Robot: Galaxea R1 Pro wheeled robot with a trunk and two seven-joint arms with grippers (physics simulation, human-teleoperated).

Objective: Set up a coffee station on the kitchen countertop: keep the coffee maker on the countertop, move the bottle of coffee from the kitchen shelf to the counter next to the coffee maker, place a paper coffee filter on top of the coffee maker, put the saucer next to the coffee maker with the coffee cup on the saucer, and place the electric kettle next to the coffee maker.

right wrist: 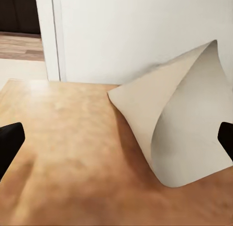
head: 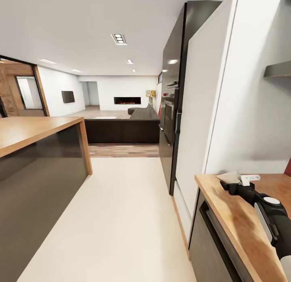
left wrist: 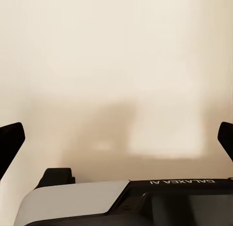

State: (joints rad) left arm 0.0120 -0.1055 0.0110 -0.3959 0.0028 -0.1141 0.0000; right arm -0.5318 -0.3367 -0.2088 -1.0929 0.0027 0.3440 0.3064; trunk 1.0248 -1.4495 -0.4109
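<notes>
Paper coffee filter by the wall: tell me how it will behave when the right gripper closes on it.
The paper coffee filter looks like a thin curled sheet, so it will probably crumple or fold rather than stay stiff. It seems very light and rests loosely on the countertop, so a nudge from the right gripper could slide it away.

R arm [head: 266, 211] reaches fwd, gripper [right wrist: 116, 138] jaws wide apart; L gripper [left wrist: 116, 138] likewise.
</notes>
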